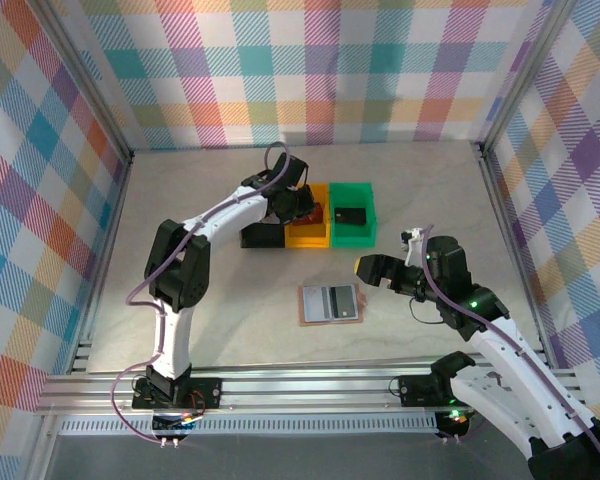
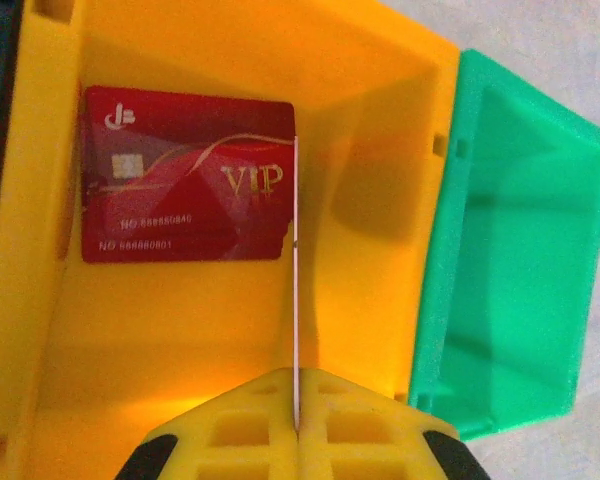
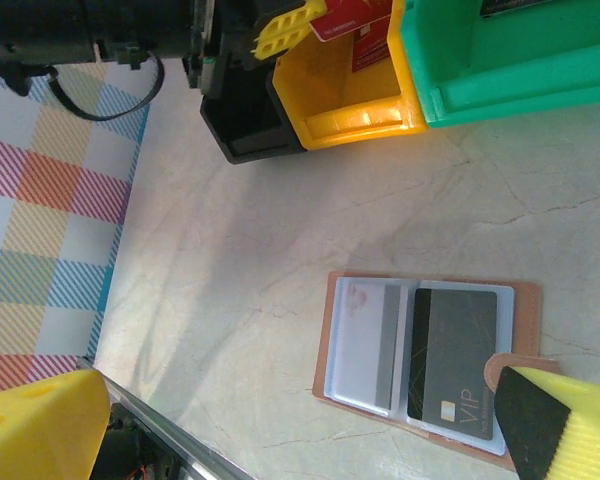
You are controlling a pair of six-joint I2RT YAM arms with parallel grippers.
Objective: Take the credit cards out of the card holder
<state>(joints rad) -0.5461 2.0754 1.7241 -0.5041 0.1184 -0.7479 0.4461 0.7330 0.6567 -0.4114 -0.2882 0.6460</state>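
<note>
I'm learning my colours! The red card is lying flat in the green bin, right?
Not quite. The red card is lying flat in the yellow bin, not the green bin next to it. The left wrist view shows it.

Glossy plastic credit cards; matt leather-like card holder.
</note>
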